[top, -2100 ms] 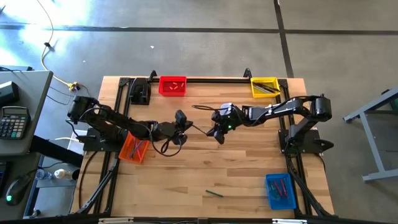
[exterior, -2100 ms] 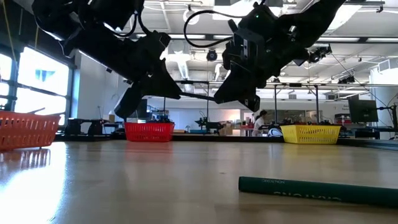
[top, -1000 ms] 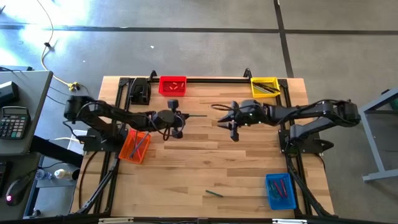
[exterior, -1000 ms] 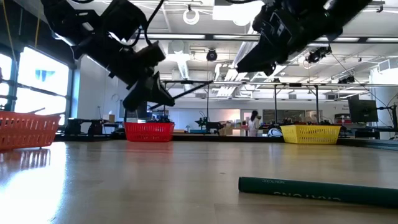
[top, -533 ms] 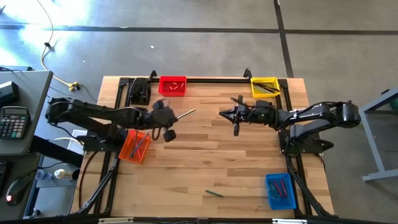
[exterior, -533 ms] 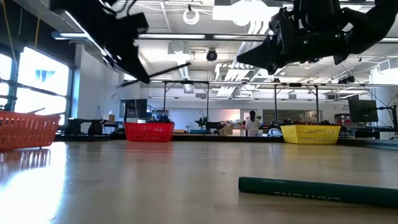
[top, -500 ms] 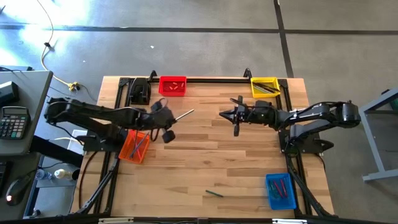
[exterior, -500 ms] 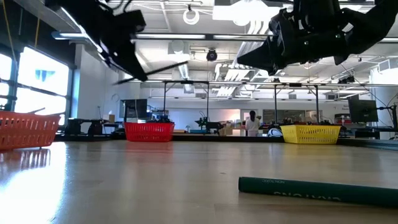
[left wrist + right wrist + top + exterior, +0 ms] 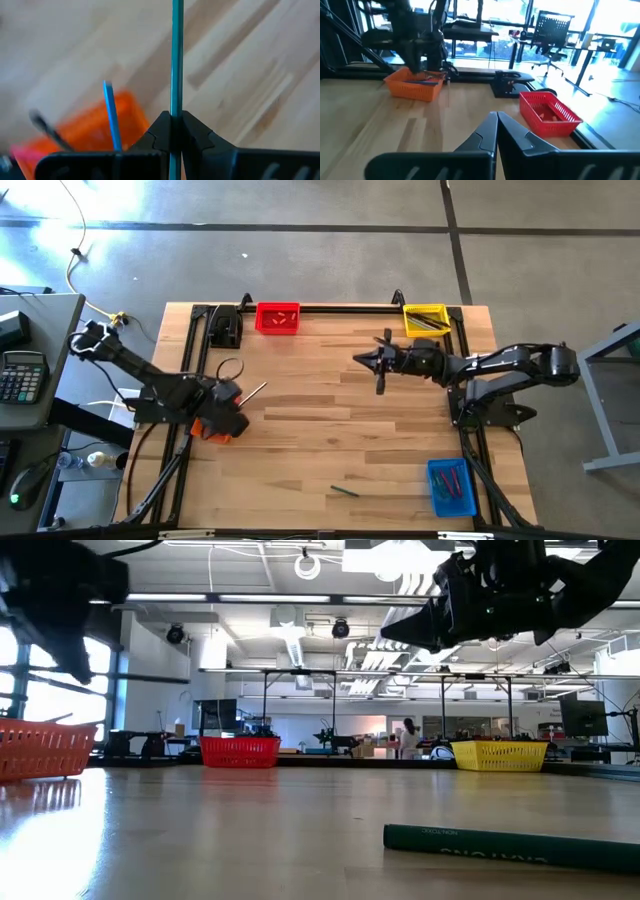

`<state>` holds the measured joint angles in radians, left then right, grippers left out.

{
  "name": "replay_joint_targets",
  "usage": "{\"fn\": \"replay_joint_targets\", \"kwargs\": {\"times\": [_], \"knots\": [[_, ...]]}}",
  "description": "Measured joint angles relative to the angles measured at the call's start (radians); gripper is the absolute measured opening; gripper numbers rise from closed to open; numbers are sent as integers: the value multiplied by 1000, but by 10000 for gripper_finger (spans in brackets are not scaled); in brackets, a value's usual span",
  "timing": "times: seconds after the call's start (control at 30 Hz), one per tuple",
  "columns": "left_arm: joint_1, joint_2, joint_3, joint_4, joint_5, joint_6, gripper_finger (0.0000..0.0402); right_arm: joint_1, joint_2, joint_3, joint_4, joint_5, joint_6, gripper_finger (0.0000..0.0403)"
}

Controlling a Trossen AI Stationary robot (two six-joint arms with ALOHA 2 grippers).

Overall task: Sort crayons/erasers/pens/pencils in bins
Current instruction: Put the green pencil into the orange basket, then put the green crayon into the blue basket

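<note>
My left gripper (image 9: 231,396) is above the orange bin (image 9: 214,423) at the table's left side, shut on a thin blue-green pen (image 9: 176,55). The pen juts toward the table's middle (image 9: 254,389). The orange bin (image 9: 85,131) holds a blue pen (image 9: 111,115) and other sticks. My right gripper (image 9: 379,366) is shut and empty, in the air over the table's far right part. A green pencil (image 9: 345,491) lies flat near the table's near edge; it also shows in the low view (image 9: 510,844). My left gripper pinches the pen between its two fingertips (image 9: 165,131), at a part (image 9: 175,111) toward one end. The long free part runs on beyond the fingertips toward the table's right. The pen is lifted clear, over the wood beside the orange bin.
The red bin (image 9: 278,318) and the yellow bin (image 9: 425,318) stand at the far edge. The blue bin (image 9: 452,486) with sticks is at the near right corner. Black frame rails run along the table's edges. Bare wood lies in the middle.
My left gripper has gone from the table's middle toward its left edge and a little nearer, to above the orange bin, carrying the pen clear of the table. The pen now points toward the far right.
</note>
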<state>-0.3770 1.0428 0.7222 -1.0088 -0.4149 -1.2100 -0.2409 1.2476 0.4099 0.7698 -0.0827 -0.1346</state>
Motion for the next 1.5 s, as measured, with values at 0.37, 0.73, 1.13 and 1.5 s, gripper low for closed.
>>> {"fn": "replay_joint_targets", "kwargs": {"times": [0.37,0.73,1.13,1.5], "knots": [[-327,-8,-80,-112,-182,-456,5,-44,0,0,71,-54,-5,0],[-371,82,-81,-113,-148,-517,19,-44,0,0,74,-54,-5,0],[-369,265,-80,-106,-36,-587,25,-44,0,0,74,-55,-5,0],[-369,266,-56,-121,58,-515,121,-44,0,0,74,-55,-5,0]]}}
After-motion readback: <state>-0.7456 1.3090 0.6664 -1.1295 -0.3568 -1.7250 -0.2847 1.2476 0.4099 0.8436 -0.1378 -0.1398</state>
